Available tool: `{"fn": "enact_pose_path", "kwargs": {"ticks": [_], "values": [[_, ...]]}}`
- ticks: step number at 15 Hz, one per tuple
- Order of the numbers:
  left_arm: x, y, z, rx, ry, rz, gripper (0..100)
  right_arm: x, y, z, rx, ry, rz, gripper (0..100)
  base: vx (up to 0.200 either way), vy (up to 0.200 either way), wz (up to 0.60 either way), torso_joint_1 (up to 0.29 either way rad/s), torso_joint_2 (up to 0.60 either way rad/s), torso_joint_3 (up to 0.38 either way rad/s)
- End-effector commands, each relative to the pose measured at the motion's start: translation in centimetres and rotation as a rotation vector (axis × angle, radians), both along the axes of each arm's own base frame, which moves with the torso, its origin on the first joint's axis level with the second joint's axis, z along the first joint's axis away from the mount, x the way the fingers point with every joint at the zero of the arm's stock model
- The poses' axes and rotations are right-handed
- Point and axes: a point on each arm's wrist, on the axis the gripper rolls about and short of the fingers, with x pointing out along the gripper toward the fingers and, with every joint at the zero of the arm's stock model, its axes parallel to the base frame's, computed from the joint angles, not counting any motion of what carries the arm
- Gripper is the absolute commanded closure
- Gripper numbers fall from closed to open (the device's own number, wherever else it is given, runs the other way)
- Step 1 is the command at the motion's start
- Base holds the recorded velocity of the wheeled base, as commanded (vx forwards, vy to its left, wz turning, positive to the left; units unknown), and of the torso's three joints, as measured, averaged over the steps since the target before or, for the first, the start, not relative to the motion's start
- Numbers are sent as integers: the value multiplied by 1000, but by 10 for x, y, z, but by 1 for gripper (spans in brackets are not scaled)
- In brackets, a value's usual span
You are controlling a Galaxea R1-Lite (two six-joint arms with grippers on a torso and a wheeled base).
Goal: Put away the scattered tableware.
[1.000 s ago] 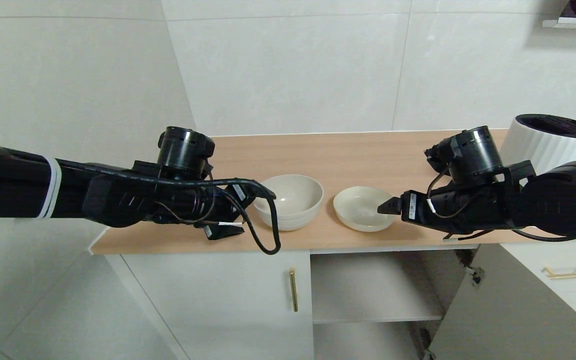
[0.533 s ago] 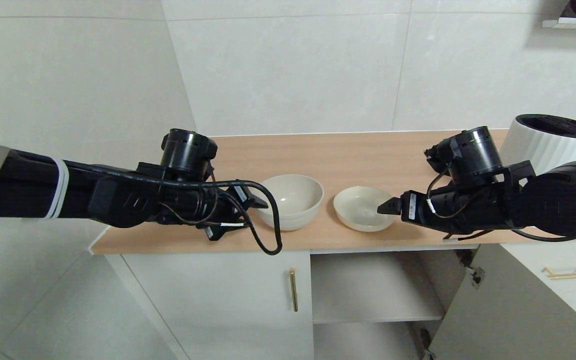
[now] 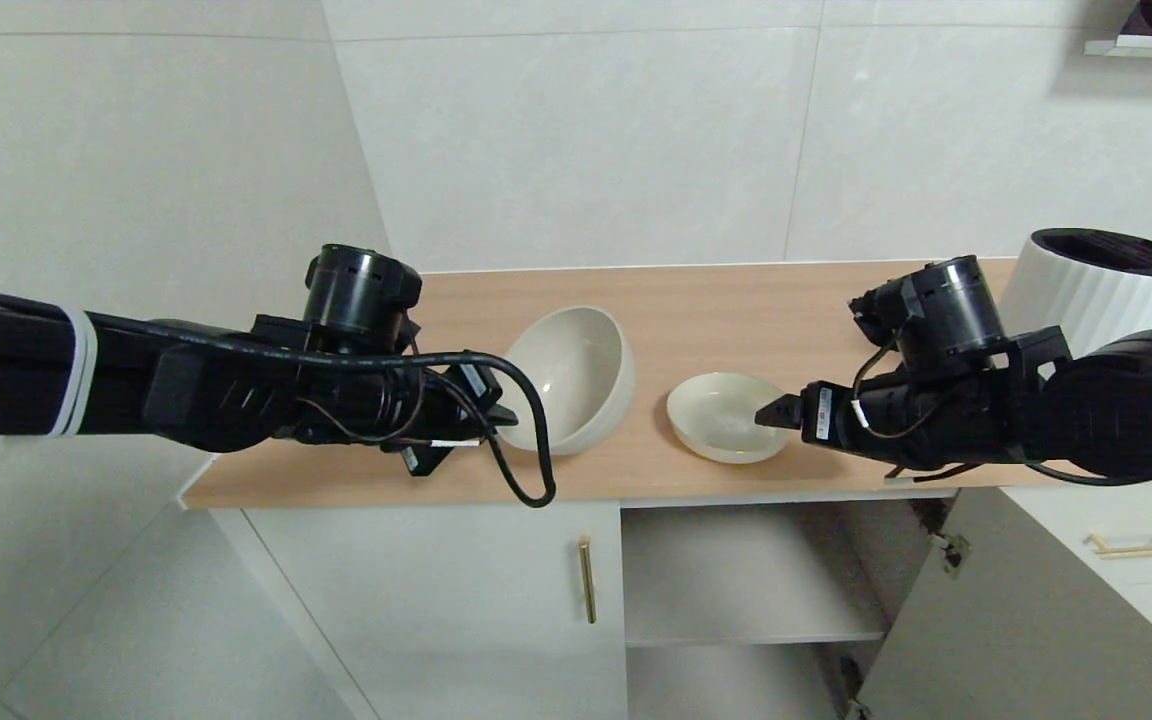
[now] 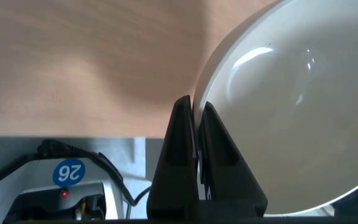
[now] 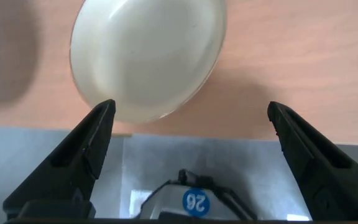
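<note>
A large cream bowl (image 3: 576, 375) is tipped up on its side over the wooden counter (image 3: 696, 310), its opening facing left. My left gripper (image 3: 506, 412) is shut on the bowl's rim; in the left wrist view the two fingers (image 4: 180, 134) pinch the rim of the large bowl (image 4: 291, 124). A smaller shallow cream bowl (image 3: 726, 415) rests flat on the counter to the right. My right gripper (image 3: 771, 412) is open just right of it, level with its rim. In the right wrist view the small bowl (image 5: 148, 53) lies ahead of the right gripper (image 5: 191, 124), whose fingers stand wide apart.
A white ribbed cylinder (image 3: 1101, 280) stands at the counter's far right. Below the counter an open cabinet shows a shelf (image 3: 746, 600), its door (image 3: 996, 620) swung out to the right. A closed door with a brass handle (image 3: 586, 580) is to the left.
The left gripper has lifted and tilted the large bowl from flat on the counter onto its side. The right arm and the small bowl have not moved.
</note>
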Motion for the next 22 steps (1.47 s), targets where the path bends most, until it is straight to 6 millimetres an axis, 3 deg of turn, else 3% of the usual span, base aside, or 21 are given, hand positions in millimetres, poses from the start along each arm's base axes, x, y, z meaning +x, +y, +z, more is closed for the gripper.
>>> {"fn": "enact_pose_path", "kwargs": {"ticks": [1, 8, 18, 19, 22], "values": [[-6, 2, 8, 5, -7, -8, 100, 7, 5, -1, -27, -21, -41, 0, 0, 0, 0, 0, 0, 0], [-8, 0, 8, 7, -7, -16, 100, 33, 24, -23, -218, -59, -154, 0, 0, 0, 0, 0, 0, 0], [-7, 0, 7, 8, -5, -17, 100, 36, 25, -29, -230, -53, -159, 0, 0, 0, 0, 0, 0, 0], [-7, 0, 7, 8, -5, -17, 100, 36, 25, -29, -229, -53, -158, 100, 0, 0, 0, 0, 0, 0], [-7, 0, 7, 8, -5, -16, 100, 35, 25, -28, -225, -52, -161, 100, 0, 0, 0, 0, 0, 0]]}}
